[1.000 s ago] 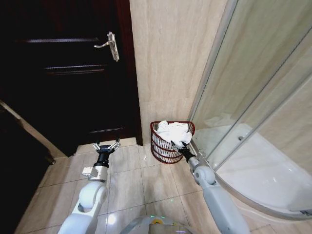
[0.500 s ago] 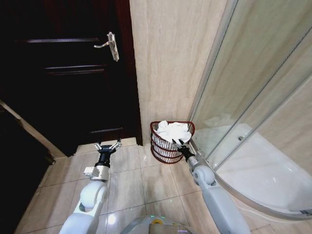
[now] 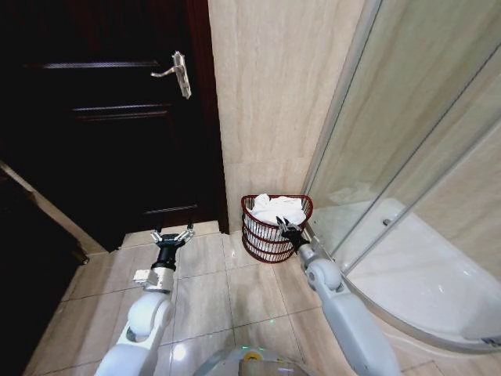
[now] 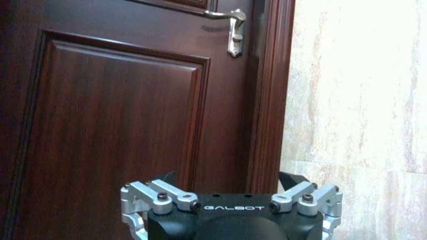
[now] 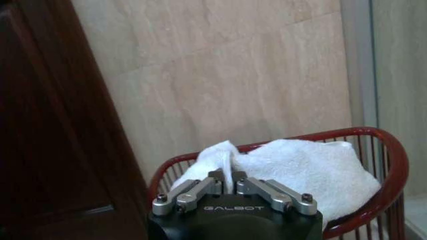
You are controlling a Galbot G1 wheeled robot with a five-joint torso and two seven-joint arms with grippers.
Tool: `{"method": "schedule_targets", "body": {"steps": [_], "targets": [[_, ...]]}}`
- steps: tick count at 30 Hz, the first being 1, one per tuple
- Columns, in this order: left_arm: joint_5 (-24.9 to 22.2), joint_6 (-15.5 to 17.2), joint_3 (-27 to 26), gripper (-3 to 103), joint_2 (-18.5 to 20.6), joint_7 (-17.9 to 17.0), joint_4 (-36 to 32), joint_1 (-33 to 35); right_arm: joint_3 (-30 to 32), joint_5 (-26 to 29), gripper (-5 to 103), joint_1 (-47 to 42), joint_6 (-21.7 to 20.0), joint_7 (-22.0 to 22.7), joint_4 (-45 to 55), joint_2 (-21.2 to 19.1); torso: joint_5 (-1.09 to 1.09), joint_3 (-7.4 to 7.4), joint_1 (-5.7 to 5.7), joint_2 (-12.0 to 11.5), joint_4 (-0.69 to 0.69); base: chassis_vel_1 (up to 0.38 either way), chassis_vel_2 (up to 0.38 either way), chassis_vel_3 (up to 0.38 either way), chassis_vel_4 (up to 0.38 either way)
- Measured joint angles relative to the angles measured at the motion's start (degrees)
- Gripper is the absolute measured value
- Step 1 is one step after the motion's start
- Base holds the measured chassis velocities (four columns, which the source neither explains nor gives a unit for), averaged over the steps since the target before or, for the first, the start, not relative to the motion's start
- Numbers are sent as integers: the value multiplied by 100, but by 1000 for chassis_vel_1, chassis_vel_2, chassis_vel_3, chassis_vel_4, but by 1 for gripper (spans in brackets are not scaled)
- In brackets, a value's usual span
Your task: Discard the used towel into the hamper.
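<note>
Towel [image 5: 293, 167] lies heaped in the hamper [image 3: 270, 227], soft white terry bunched against thin dark red wire. Nearest, the right gripper [image 3: 286, 229] sits at the hamper's near rim, its fingers closing on a fold of the towel, the cloth pinched between the tips. The left gripper [image 3: 171, 236] hangs spread open over the floor tiles [image 3: 235, 298], well apart. Beyond stand the dark wood door [image 3: 102, 117], the beige stone wall [image 3: 266, 94] and the shower glass [image 3: 407, 141].
</note>
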Motion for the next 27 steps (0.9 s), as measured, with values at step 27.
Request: {"method": "schedule_targets", "body": {"steps": [27], "targets": [[-111, -153, -278, 100, -7, 94, 58, 145, -322, 115, 2, 2097, -1691, 302, -1548, -357, 0, 0, 0, 0, 0, 0, 0, 0, 0]]}}
